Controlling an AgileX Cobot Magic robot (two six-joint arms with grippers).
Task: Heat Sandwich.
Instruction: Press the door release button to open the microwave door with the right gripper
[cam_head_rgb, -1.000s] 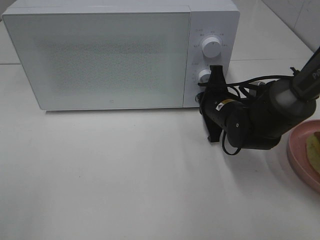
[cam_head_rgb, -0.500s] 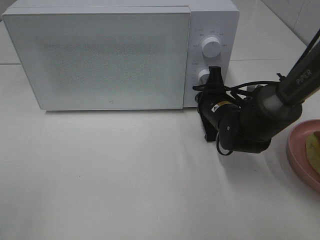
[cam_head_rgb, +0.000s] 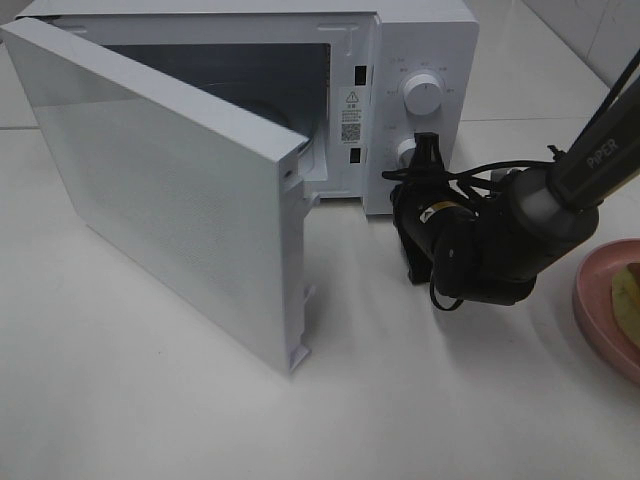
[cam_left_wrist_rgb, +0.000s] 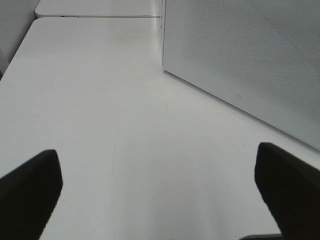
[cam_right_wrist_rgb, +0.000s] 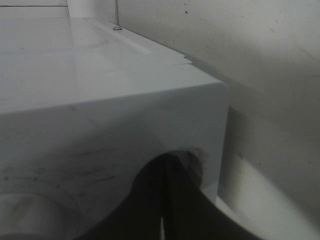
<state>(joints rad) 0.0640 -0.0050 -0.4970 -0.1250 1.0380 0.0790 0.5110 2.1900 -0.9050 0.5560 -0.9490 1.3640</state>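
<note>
The white microwave (cam_head_rgb: 425, 40) stands at the back of the table with its door (cam_head_rgb: 170, 200) swung open toward the front left, showing the dark cavity (cam_head_rgb: 250, 85). My right gripper (cam_head_rgb: 428, 152) is shut with its tips against the control panel by the lower knob (cam_head_rgb: 406, 152). In the right wrist view the shut fingers (cam_right_wrist_rgb: 162, 200) press on the microwave's front corner (cam_right_wrist_rgb: 150, 115). A sliver of the sandwich (cam_head_rgb: 630, 305) lies on the pink plate (cam_head_rgb: 595, 300) at the right edge. My left gripper (cam_left_wrist_rgb: 160, 195) is open over bare table beside the door (cam_left_wrist_rgb: 250, 60).
The upper knob (cam_head_rgb: 421, 96) sits above the right gripper. The open door reaches far out over the table's middle left. Black cables (cam_head_rgb: 500, 165) loop over the right arm. White tabletop (cam_head_rgb: 150, 400) lies in front of the door.
The microwave door, closed half a second ago, has sprung open toward the front left. The right gripper stays at the lower part of the control panel.
</note>
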